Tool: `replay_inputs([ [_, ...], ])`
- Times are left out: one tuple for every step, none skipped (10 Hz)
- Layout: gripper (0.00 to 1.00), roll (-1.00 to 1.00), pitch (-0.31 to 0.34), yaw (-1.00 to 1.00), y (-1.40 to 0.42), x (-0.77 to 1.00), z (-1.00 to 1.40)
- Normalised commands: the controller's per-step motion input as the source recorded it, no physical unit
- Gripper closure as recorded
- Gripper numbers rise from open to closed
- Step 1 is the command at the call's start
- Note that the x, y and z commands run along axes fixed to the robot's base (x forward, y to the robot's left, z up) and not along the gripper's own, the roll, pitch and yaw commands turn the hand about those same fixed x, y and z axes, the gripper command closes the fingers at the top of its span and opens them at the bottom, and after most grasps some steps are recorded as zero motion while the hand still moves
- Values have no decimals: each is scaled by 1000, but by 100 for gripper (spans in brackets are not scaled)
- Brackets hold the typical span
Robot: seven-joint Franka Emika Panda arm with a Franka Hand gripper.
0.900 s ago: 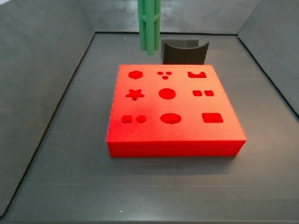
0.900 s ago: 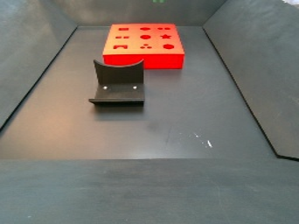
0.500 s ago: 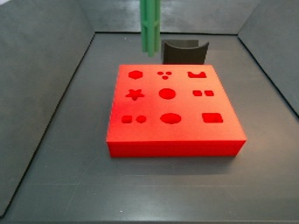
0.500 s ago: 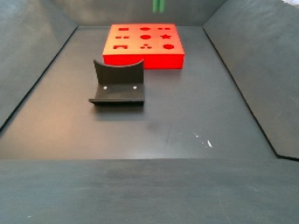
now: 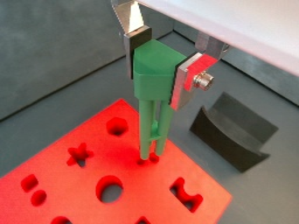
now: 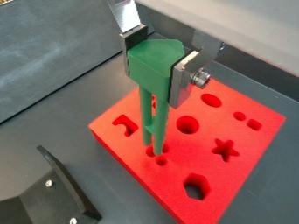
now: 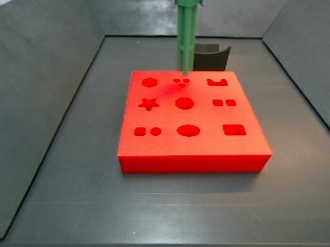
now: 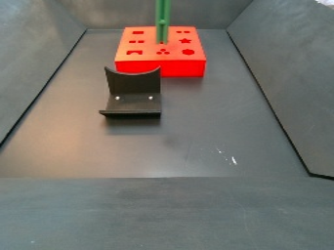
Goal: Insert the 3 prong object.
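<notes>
While clamped upright in gripper point(image 5: 162, 63), 3 prong object point(image 5: 153, 105) points straight below at three-hole socket point(image 7: 183, 82) in red block point(image 7: 194, 145).

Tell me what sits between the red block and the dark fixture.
Nothing: bare dark floor separates the red block from the fixture, clearest in a wrist view. The hand holds the 3 prong object over the block.

the end effector point(image 5: 162, 63) points straight down, fingers point(image 5: 136, 39) clamped on a green piece.
</notes>
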Motion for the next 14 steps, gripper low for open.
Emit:
replay_inputs([
  [100,-14,-29,-151,23,271,-286],
  [100,0,0,-251,109,217,-331],
  [100,0,0,-243,9,0,-280],
  [100,-91,-37,-249,0,0,0],
  [100,-144,-81,-169,-34,-3,106],
  [100,-143,-109,-106,-40,-97,0],
  [100,-101,-94,-66,0,-114,-3],
  [100,-46,-76,-23,0,-157,-186],
  [100,-43,-70,-31,0,-269,-123],
  [100,-86,-94,0,-11,-154,-89],
  [100,-53,-64,43,-9,-29,-157],
  [100,-60,-66,89,0,-74,-149],
  [100,-67,-67,80,0,-157,-169],
  [100,-57,-80,134,0,-249,-169],
])
